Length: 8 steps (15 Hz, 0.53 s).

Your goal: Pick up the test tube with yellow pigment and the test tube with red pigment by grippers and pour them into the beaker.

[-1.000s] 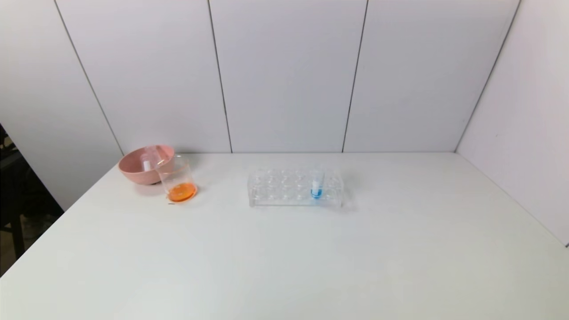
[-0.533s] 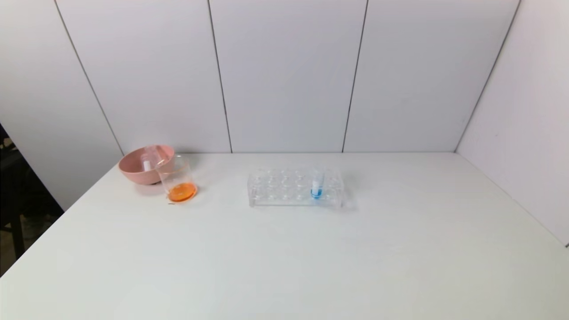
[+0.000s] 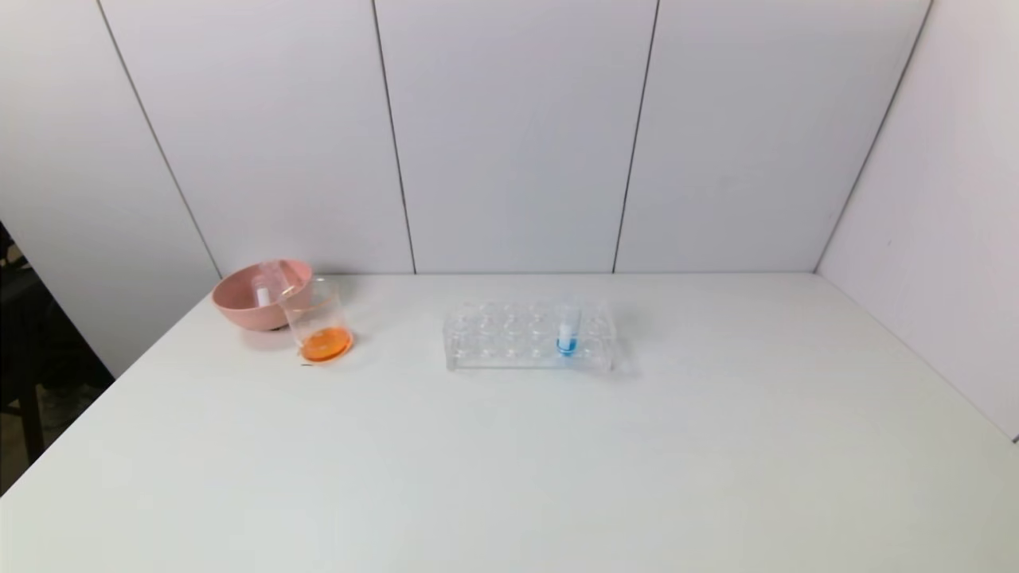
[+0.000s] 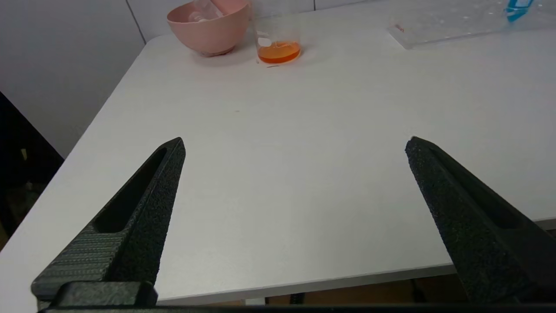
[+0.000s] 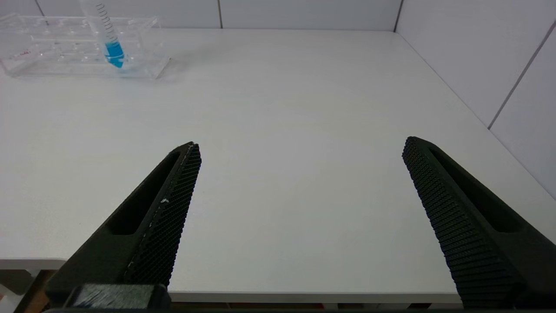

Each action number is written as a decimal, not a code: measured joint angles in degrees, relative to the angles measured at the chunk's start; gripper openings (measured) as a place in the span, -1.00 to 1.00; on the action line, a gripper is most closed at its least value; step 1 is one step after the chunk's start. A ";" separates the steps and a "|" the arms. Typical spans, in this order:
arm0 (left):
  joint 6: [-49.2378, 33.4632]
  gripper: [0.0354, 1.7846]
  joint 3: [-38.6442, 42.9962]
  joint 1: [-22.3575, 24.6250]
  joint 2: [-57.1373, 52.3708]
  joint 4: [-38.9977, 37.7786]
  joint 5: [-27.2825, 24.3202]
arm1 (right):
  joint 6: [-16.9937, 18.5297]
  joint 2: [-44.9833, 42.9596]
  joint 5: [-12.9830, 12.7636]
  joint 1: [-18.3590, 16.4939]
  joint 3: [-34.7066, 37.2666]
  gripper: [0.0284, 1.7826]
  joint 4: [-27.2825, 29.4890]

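Observation:
The beaker (image 3: 317,318) stands at the far left of the table, next to a pink bowl, with orange liquid at its bottom; it also shows in the left wrist view (image 4: 278,41). No tube with yellow or red liquid shows. Clear tubes (image 3: 267,286) that hold no colour lie in the bowl. My left gripper (image 4: 295,141) is open and empty over the table's near left edge. My right gripper (image 5: 302,142) is open and empty over the near right edge. Neither gripper shows in the head view.
The pink bowl (image 3: 239,306) sits at the back left. A clear tube rack (image 3: 493,338) stands mid-table and holds one blue-tipped tube (image 3: 567,334). The white table (image 3: 557,477) meets walls at the back and right.

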 joint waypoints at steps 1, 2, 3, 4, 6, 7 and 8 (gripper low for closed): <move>-0.71 0.99 0.05 0.00 0.00 -0.02 0.20 | 0.00 0.00 -0.01 0.00 0.00 0.91 0.00; -0.82 0.99 0.05 0.00 0.00 -0.02 0.26 | 0.00 0.00 0.00 0.00 0.00 0.91 0.00; -0.83 0.99 0.05 0.00 0.00 -0.02 0.28 | 0.00 0.00 -0.01 0.00 0.00 0.91 0.00; -0.82 0.99 0.05 -0.02 0.02 -0.05 0.28 | 0.00 0.00 0.00 0.00 0.00 0.91 0.00; -0.83 0.99 0.05 0.00 0.02 -0.02 0.26 | 0.00 0.00 -0.01 0.00 0.00 0.91 0.00; -0.83 0.99 0.05 -0.02 0.02 -0.02 0.28 | 0.00 0.00 -0.01 0.00 0.00 0.91 0.00; -0.83 0.99 0.07 -0.02 0.02 -0.02 0.28 | 0.00 0.00 0.00 0.00 0.00 0.91 0.00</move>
